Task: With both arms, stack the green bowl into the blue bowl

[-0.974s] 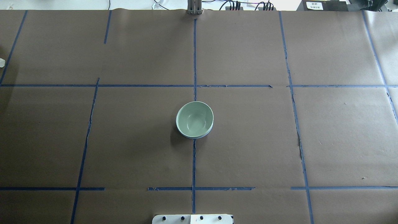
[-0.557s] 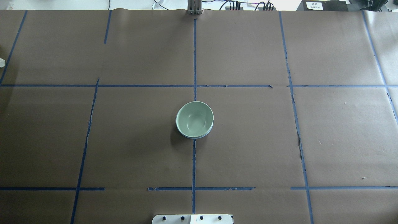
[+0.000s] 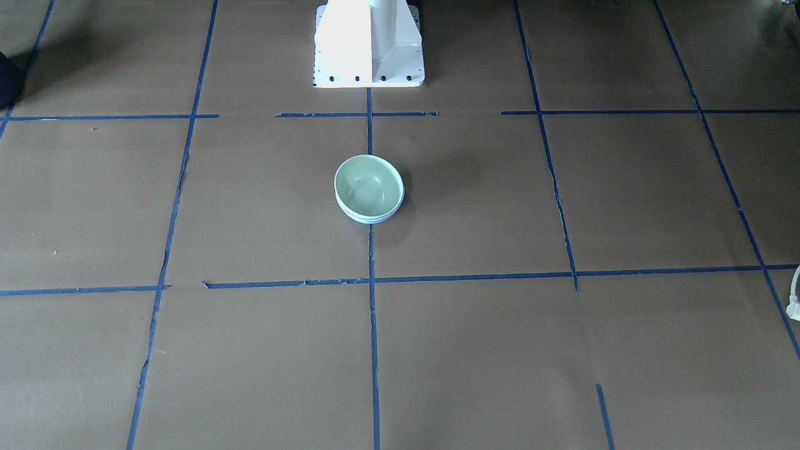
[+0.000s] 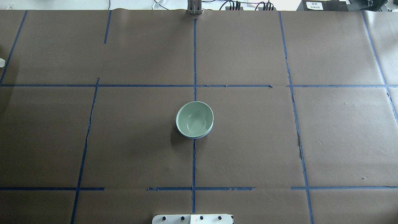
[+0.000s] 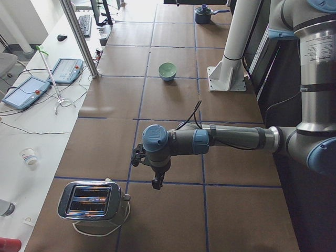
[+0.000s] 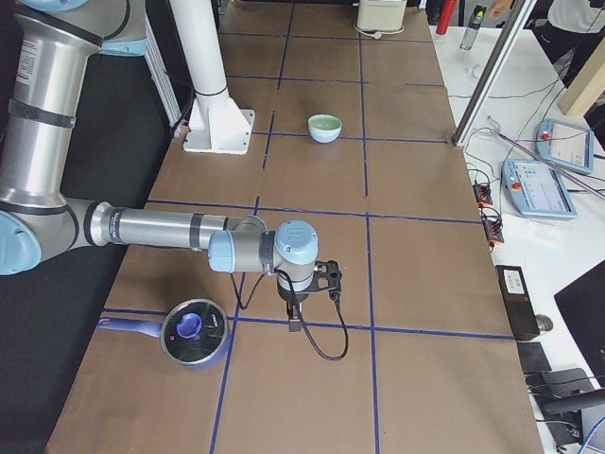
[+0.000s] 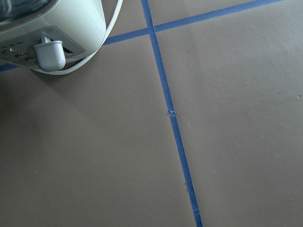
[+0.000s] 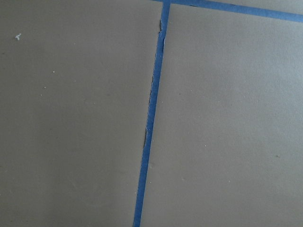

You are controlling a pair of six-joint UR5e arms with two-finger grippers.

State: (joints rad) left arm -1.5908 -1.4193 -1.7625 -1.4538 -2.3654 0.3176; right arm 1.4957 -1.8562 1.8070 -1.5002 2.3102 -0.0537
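The pale mint-green bowl (image 4: 194, 119) sits nested inside the blue bowl (image 4: 205, 135), of which only a thin rim sliver shows below it. The pair stands upright at the table's middle on the centre tape line, also in the front view (image 3: 368, 185). My left gripper (image 5: 156, 184) hangs over the table's left end, far from the bowls. My right gripper (image 6: 295, 324) hangs over the right end, equally far. Both show only in the side views, so I cannot tell whether they are open or shut. Neither touches a bowl.
A chrome toaster (image 5: 92, 202) with a white cord stands near the left gripper; it also shows in the left wrist view (image 7: 52, 23). A lidded blue saucepan (image 6: 194, 331) lies beside the right arm. The white pedestal (image 3: 369, 47) stands on my side of the bowls.
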